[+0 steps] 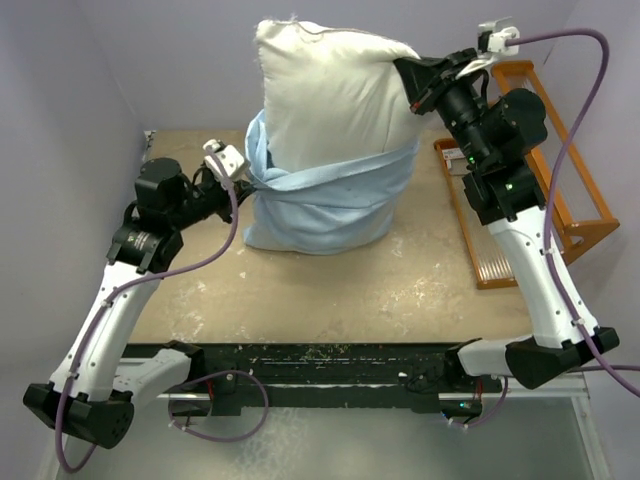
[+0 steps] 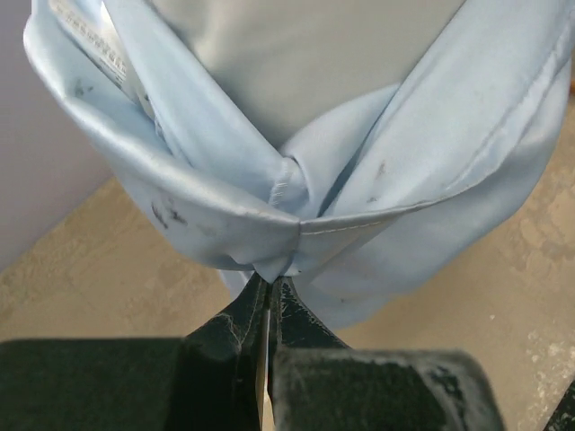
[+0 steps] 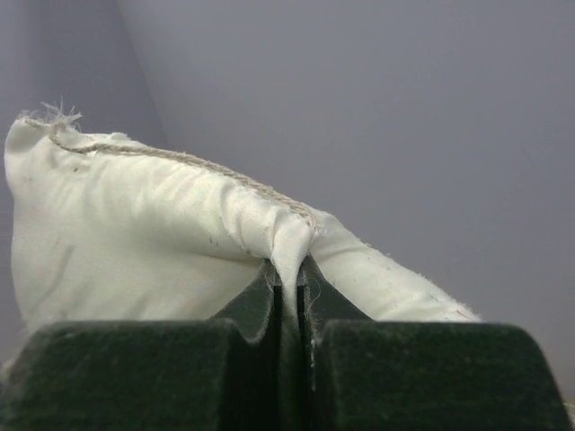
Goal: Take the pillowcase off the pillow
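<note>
The off-white pillow (image 1: 335, 95) hangs from my right gripper above the table, its upper half bare. The pale blue pillowcase (image 1: 325, 205) is bunched around its lower half. My left gripper (image 1: 243, 178) is shut on the pillowcase's hem at its left side; in the left wrist view the fingers pinch a fold of blue fabric (image 2: 269, 269). My right gripper (image 1: 415, 90) is raised and shut on the pillow's top right edge; in the right wrist view the fingers clamp a pinch of white fabric (image 3: 290, 260) below the stitched seam.
An orange wire rack (image 1: 540, 180) stands at the table's right side, beside the right arm. A grey wall runs along the left and back. The tan tabletop (image 1: 340, 290) lies below the pillow.
</note>
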Available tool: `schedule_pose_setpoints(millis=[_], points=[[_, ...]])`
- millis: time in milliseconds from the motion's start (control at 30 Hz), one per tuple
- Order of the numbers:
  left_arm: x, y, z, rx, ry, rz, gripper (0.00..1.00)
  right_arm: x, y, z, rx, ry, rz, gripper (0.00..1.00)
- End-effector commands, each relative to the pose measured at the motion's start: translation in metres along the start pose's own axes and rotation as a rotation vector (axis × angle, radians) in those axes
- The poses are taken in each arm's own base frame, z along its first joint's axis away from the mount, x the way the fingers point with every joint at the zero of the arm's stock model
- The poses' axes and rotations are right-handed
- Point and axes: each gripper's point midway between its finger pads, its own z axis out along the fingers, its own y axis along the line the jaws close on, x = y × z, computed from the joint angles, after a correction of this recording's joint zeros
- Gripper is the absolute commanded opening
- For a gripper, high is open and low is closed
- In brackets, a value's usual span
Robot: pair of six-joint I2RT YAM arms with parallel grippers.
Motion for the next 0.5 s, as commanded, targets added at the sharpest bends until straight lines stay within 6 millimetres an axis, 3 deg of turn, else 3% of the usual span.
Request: schedule_pose_setpoints(millis=[0, 167, 233, 267, 300, 333, 367, 467], points=[[0.060, 0.003, 0.009, 0.002, 0.166, 0.019, 0.00, -0.119, -0.019, -0.026, 0.102, -0.371, 0.106, 0.00], [0.112, -0.009, 0.008, 0.088, 0.325, 0.060, 0.00, -0.130, -0.041, -0.033, 0.180, -0.444, 0.180, 0.00], [0.120, -0.008, 0.006, 0.078, 0.340, 0.084, 0.00, -0.130, -0.040, -0.034, 0.166, -0.462, 0.205, 0.00], [0.120, -0.008, 0.005, 0.076, 0.337, 0.091, 0.05, -0.129, -0.039, -0.033, 0.156, -0.463, 0.211, 0.00], [0.120, -0.010, 0.004, 0.086, 0.333, 0.093, 0.22, -0.128, -0.038, -0.033, 0.145, -0.458, 0.214, 0.00], [0.118, -0.014, 0.003, 0.105, 0.333, 0.086, 0.46, -0.126, -0.037, -0.032, 0.136, -0.452, 0.217, 0.00], [0.116, -0.019, 0.001, 0.129, 0.331, 0.073, 0.58, -0.126, -0.036, -0.032, 0.128, -0.452, 0.217, 0.00], [0.109, -0.031, -0.004, 0.184, 0.306, 0.049, 0.70, -0.126, -0.032, -0.032, 0.106, -0.452, 0.216, 0.00]])
